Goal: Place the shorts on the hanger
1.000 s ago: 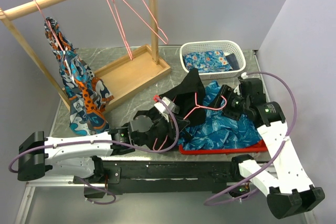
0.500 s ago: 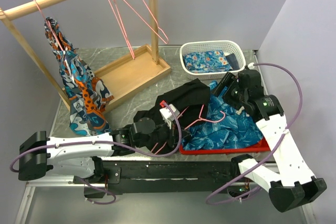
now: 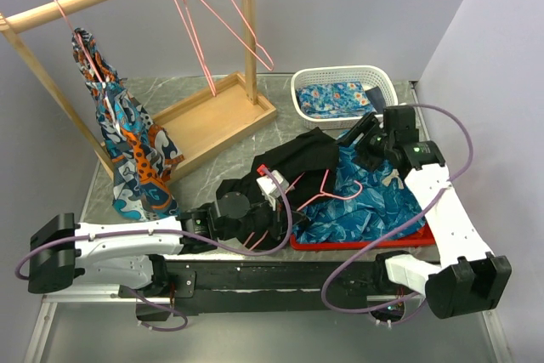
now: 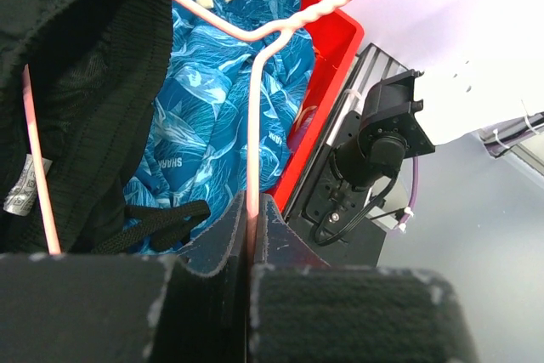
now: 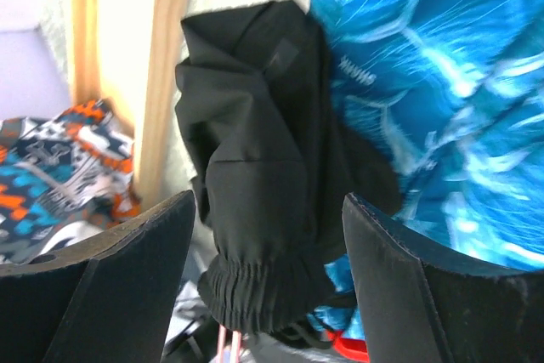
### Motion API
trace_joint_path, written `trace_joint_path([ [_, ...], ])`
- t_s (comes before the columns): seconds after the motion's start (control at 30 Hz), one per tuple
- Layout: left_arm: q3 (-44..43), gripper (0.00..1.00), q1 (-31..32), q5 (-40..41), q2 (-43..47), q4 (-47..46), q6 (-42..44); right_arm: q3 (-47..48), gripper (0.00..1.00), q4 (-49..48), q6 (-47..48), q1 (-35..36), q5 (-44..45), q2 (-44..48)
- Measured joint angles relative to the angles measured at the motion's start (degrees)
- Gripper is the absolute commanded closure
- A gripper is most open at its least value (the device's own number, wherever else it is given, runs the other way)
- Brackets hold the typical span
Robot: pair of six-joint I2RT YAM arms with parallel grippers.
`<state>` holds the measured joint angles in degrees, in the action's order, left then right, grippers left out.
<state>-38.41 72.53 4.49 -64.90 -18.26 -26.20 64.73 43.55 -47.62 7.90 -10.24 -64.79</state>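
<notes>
Pink wire hanger [image 4: 253, 125] sits clamped in the closed left gripper [image 4: 253, 227], one arm running into the black shorts [image 3: 306, 155] just ahead, steadying it. The right gripper [image 5: 268, 210] hovers wide open and empty, facing the shorts, seemingly ready to tug fabric.

White-and-black arms [image 3: 127, 240] with looping purple cables [image 3: 19, 268].

Seen from above, the shorts [image 3: 302, 157] are covering most of the hanger [image 3: 314, 191], leaving only its neck, hook and parts of its arms showing. At the left wrist, the shorts are running off the view's left edge and the print on their pale label [image 4: 21, 186] is proving too small to read; the right wrist view is blurring mainly toward its edges.
</notes>
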Motion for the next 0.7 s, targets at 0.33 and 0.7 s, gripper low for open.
trace_joint_path([
  [0.33,-0.2,0.99,0.0,-0.3,-2.3,-1.3,1.5,-8.7,0.36,-10.3,-6.5,2.8,-8.0,-2.2],
  [0.7,-2.8,0.42,0.0,-1.3,-5.9,-2.2,2.4,-9.6,1.0,-11.5,-5.4,3.9,-6.4,-3.1],
])
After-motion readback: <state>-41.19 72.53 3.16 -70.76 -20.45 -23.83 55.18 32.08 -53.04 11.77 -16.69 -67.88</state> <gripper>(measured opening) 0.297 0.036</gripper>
